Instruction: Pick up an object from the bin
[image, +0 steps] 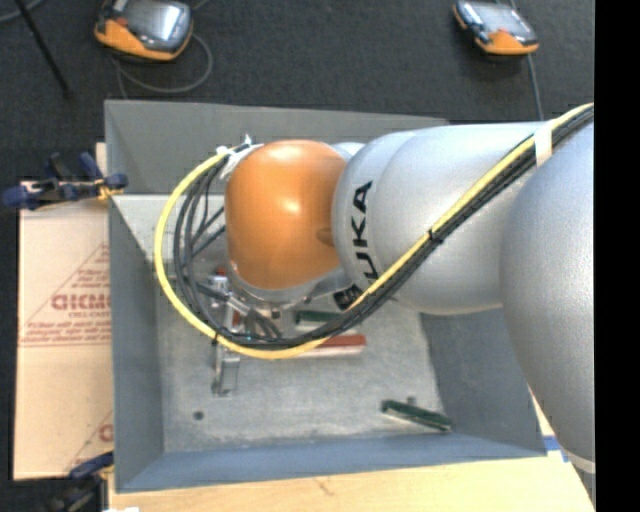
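Camera view: can't tell if my gripper (224, 378) is open or closed down at the left of the bin (133, 330), and my cables (163, 245) overhang the flat red thing (338, 344) just beside it, so they might snag it.

Arm (450, 220): I see it reach in from the right, wrist above the bin's (135, 350) left-middle floor.
Claw (225, 376): over the floor left of centre, toward the front wall.
Flat bar (340, 344): right of the claw, partly under the arm.
Slim stick (415, 414): front right, well apart from the claw.
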